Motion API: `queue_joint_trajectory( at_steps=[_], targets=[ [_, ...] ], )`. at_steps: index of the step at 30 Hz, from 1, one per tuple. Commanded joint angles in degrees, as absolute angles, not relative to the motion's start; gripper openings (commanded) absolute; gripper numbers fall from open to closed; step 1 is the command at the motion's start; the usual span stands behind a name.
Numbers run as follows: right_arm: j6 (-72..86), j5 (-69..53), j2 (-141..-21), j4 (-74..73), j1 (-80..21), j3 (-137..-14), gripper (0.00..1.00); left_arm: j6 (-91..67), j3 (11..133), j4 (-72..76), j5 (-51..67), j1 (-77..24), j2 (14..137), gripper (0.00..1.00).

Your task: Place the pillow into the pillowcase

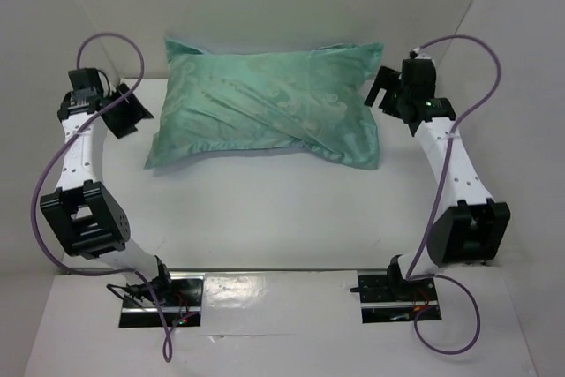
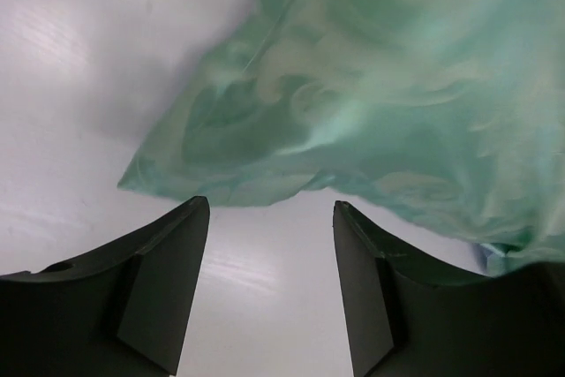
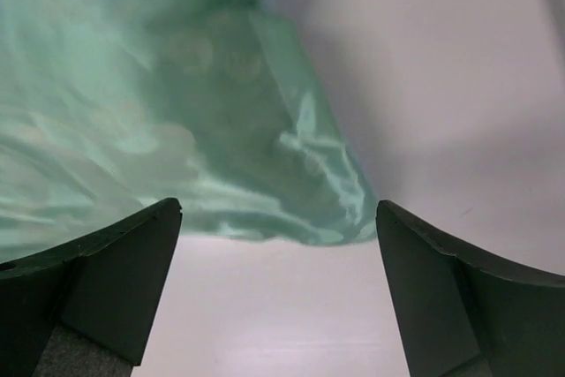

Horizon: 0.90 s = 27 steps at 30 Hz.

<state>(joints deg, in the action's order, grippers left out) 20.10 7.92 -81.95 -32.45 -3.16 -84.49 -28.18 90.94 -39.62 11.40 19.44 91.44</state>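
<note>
The sea-green pillowcase with its pale swirl pattern lies plump and filled out across the back of the white table. The pillow itself is hidden; no white fabric shows. My left gripper hangs open just off the case's left end, whose corner lies past the fingertips with nothing between them. My right gripper is open beside the lower right corner. That corner sits just past the right gripper's wide-apart fingers, which hold nothing.
White walls enclose the table on the left, back and right. Purple cables loop from both arms. The arm bases sit on metal plates at the near edge. Bare tabletop lies between the case and the bases.
</note>
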Motion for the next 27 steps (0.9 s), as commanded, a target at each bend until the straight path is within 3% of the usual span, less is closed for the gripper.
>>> queue_joint_trajectory(
  at_steps=[1, 4, 14, 27],
  targets=[
    [20.0, -3.5, -86.5, -30.0, -2.9, -80.3, 0.99, -33.0, 82.3, -35.4, 15.9, 21.4, 91.4, 0.71],
    [18.3, -6.0, -90.7, -31.5, -2.9, -80.9, 0.99, -33.6, 79.5, -34.8, 17.4, 22.8, 94.1, 0.71],
    [19.1, 5.2, -95.8, -31.1, -4.0, -75.3, 1.00, -36.0, 73.6, -28.5, 19.7, 23.9, 99.0, 0.73],
    [16.7, -0.4, -100.5, -21.0, -3.4, -69.3, 1.00, -39.3, 72.7, -24.4, 18.0, 24.4, 104.0, 0.75]
  ],
)
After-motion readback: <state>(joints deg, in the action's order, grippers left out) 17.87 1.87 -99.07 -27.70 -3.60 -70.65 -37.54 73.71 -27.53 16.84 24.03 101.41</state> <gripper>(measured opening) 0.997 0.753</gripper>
